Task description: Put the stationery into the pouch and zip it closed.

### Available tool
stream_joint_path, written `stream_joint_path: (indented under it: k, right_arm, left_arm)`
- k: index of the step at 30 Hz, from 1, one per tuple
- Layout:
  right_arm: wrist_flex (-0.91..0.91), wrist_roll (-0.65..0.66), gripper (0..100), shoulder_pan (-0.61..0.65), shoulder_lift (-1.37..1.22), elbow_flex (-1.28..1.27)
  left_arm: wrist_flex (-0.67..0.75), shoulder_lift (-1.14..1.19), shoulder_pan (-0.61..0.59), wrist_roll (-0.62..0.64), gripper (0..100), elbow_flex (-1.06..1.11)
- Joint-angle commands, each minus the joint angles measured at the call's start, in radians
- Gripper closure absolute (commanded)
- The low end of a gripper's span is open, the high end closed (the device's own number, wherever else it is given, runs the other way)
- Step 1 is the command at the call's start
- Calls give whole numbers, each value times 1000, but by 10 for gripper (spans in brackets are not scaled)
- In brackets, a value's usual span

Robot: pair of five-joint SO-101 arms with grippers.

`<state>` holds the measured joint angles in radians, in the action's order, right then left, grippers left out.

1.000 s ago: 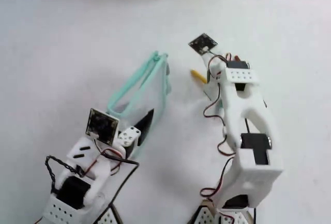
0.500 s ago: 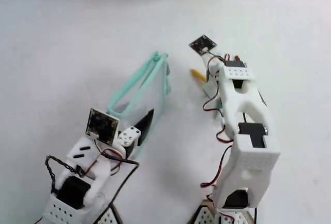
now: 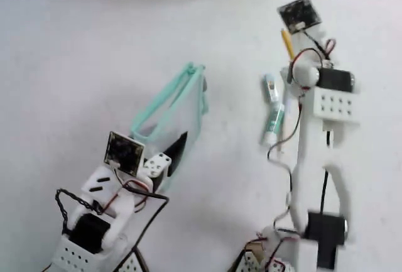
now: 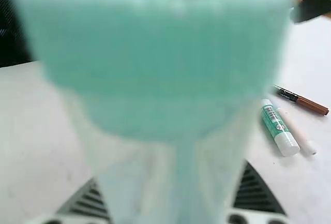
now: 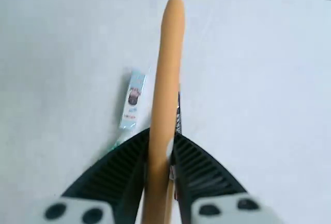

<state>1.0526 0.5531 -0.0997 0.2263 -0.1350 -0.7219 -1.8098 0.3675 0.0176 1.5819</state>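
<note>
So R jaws clamp pencil [image 5: 165, 69], long axis straight out fwd; L jaws pinch pouch [image 3: 169, 112].

The left arm [image 3: 94, 222] and the right arm [image 3: 321, 159] are white plastic shells dotted with small holes, fitted with black motors [image 3: 325, 228], red and black cables [image 3: 293, 187], a black camera board [image 3: 124, 153] at each wrist and, on the right end effector [image 5: 161, 133], black ribbed fingers [image 5: 207, 175].

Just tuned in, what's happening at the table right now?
The right gripper is shut on an orange pen, holding it over the loose stationery, off to the side of the pouch. The left gripper is at the pouch's near end; the pouch's mouth looks open. A green-and-white tube and a brown pencil lie on the table.
</note>
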Motion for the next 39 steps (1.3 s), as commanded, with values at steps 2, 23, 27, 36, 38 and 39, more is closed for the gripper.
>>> stream_joint_path:
  k: [2,23,27,36,38,39]
  right_arm:
    - [7,-137,981,111,360,26]
    - [-147,-468,981,599,713,-63]
    - [74,-397,981,447,720,-72]
    - [263,-44,981,423,704,-407]
    - [260,17,981,444,704,-537]
    - [254,38,981,458,704,-601]
  left_arm:
    - [28,-15,-4,12,802,-32]
    - [28,-15,-5,9,803,-14]
    - [28,-15,-12,8,802,-14]
    - [29,-15,-117,8,804,-23]
    - [29,-15,-137,11,804,-23]
    - [29,-15,-147,11,804,-23]
